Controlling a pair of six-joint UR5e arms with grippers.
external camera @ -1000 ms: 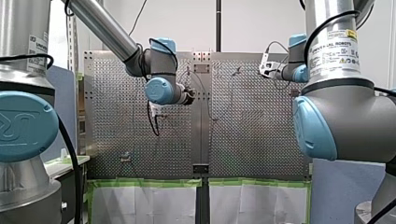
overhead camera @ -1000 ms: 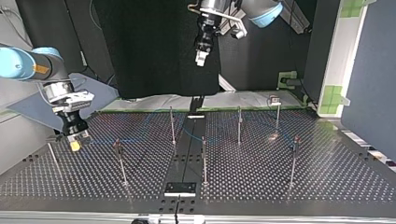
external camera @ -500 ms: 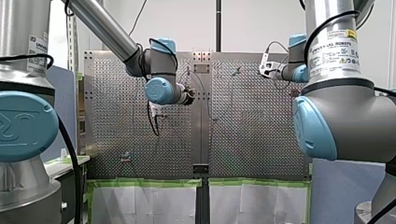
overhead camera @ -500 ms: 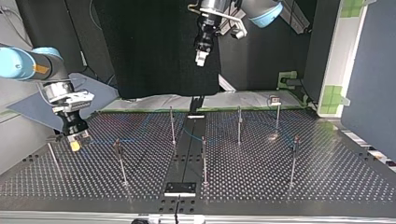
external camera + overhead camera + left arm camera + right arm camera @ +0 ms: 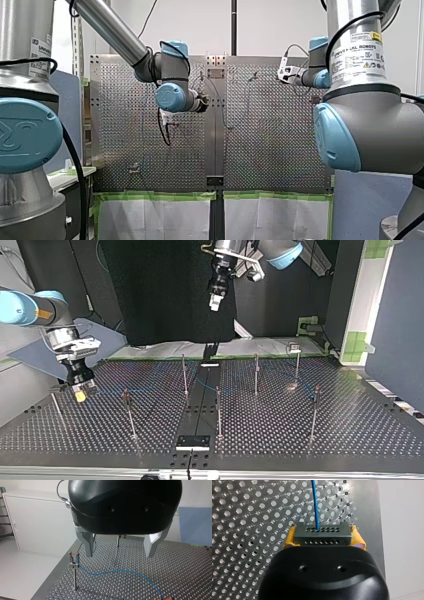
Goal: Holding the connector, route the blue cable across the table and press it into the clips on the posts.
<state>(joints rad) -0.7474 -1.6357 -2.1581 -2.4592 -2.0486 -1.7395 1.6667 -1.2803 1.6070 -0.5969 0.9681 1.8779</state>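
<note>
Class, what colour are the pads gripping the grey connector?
Yellow pads clamping the connector; clearest in right wrist view.

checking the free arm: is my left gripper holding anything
No, my left gripper is open with nothing between its fingers; the blue cable lies on the table beyond it.

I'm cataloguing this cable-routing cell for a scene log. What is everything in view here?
table: one, grey perforated metal, spanning the top view's lower half.
posts: seven in the top view, thin metal, upright on the table.
blue cable: one, blue, curving over the table from a post's clip.
connector: one, grey, gripped between yellow pads.
green tape: strips, green, along the table's edge.
left gripper: one, pale fingers, open and empty above the table.
right gripper: one, yellow pads, shut on the connector, top view's left.
</note>
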